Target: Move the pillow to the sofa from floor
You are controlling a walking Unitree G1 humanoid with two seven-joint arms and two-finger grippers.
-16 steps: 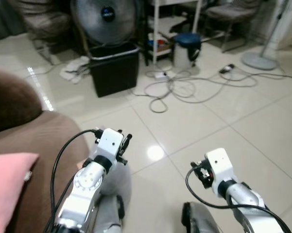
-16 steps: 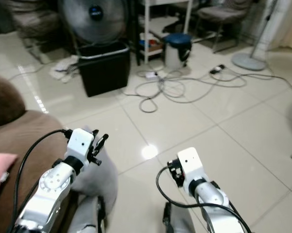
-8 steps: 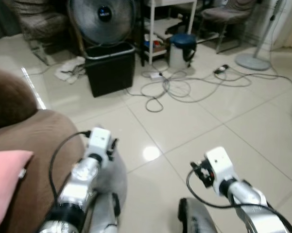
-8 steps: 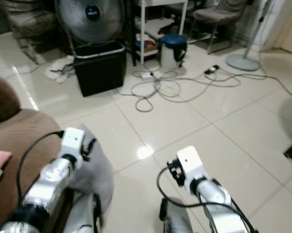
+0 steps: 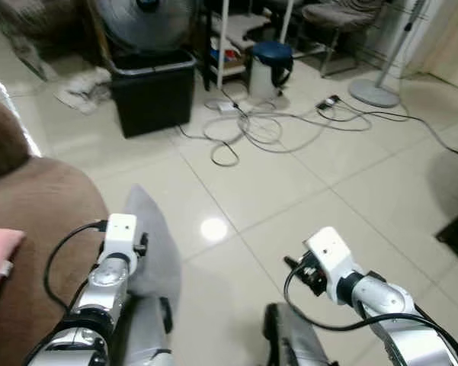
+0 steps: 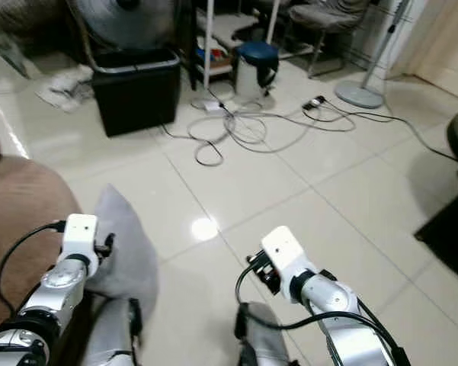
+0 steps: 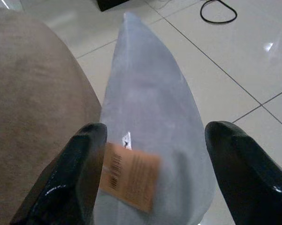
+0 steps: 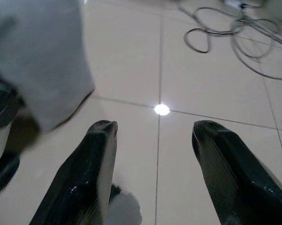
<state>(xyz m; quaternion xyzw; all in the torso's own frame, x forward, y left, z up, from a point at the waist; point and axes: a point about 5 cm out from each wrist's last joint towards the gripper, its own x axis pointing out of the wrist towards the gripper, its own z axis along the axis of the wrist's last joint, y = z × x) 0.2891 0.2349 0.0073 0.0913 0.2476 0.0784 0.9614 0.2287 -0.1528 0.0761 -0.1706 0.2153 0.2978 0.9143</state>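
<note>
1 grey pillow (image 7: 150,117) beside sofa (image 5: 46,206), soft, light; left gripper (image 7: 152,164) reaches for its tagged end. Right gripper (image 8: 152,154) wide, holding nothing.

We see a shiny pale tile floor (image 5: 350,175) with a bright spot of light on it. A black bin (image 5: 152,90) stands by a big fan (image 5: 143,17). Grey cables (image 5: 267,126) lie tangled nearby. A chair (image 5: 337,21) stands further back.
</note>
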